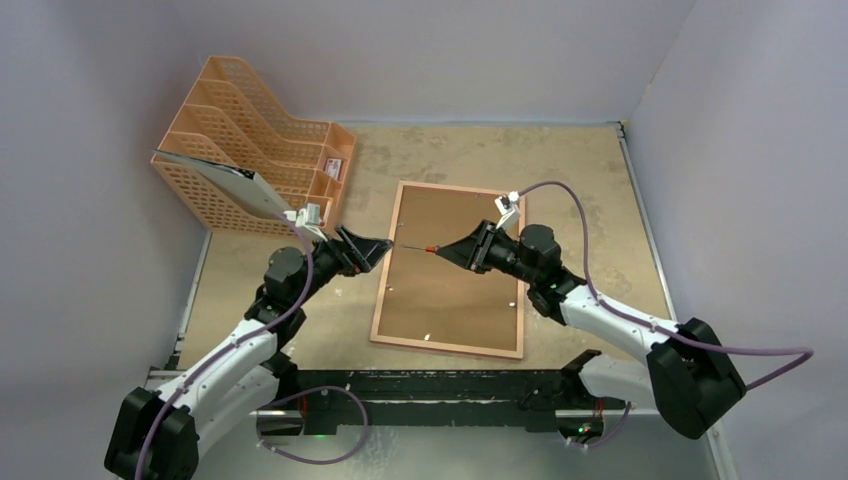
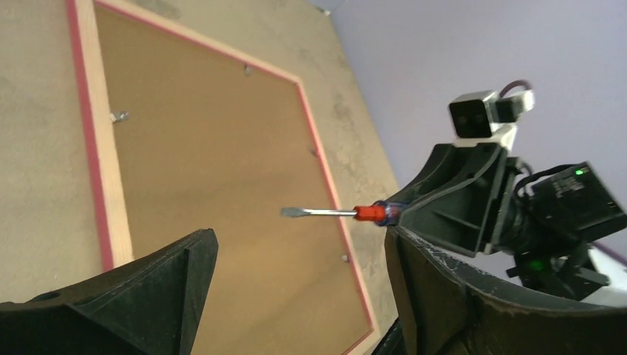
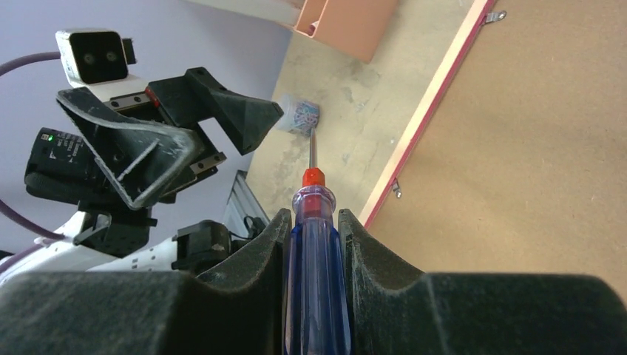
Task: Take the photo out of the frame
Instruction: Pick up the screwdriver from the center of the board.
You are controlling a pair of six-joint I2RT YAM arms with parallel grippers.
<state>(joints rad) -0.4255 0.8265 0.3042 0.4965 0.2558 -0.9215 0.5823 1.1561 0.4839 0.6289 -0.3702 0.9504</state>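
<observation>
The frame (image 1: 450,300) lies face down on the table, its brown backing board up, with a pink-red edge and small metal clips (image 3: 396,188). The photo is hidden under the board. My right gripper (image 1: 462,250) is shut on a screwdriver (image 3: 314,244) with a blue handle and red collar. It holds it level above the board, tip pointing left (image 1: 402,245). My left gripper (image 1: 383,250) is open and empty over the frame's left edge, facing the tip. In the left wrist view the screwdriver (image 2: 325,212) hangs beyond the open fingers (image 2: 185,274), above the frame (image 2: 207,148).
An orange mesh file rack (image 1: 250,150) with a grey sheet in it stands at the back left. A small clear pot of coloured bits (image 3: 299,116) sits on the table left of the frame. Purple walls close in the table on three sides.
</observation>
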